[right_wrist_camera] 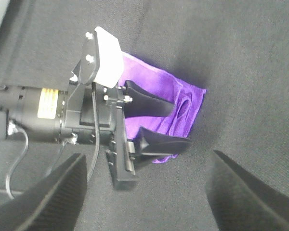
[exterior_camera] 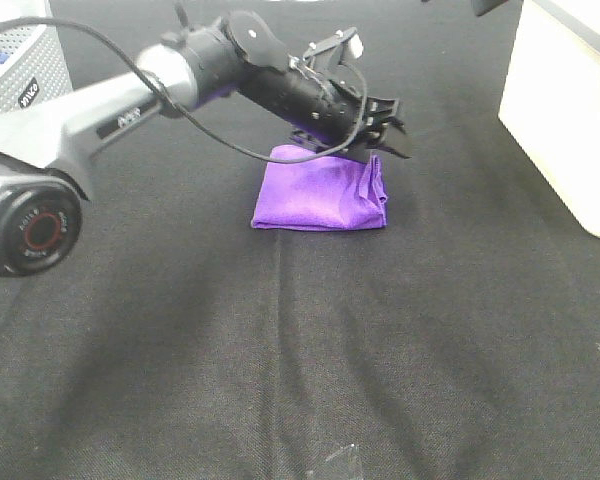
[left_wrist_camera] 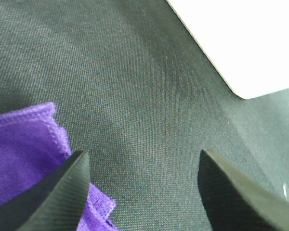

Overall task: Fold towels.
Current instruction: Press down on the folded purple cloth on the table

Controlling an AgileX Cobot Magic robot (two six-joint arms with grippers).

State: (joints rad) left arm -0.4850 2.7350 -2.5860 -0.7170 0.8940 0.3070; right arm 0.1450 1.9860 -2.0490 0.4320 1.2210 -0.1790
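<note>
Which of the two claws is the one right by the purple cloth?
The left claw: it hangs open over the purple cloth's edge. The right claw, also open, is held well away from it.

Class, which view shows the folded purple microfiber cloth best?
The exterior high view: the folded purple microfiber cloth shows nearly whole. The right wrist view has the left hand covering part; the left wrist view catches only one stitched corner.

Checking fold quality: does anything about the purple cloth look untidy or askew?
The folded bright purple microfiber cloth bunches into a loose loop along its right edge, by the left arm's open fingers, instead of lying flat. Nothing looks damaged.
</note>
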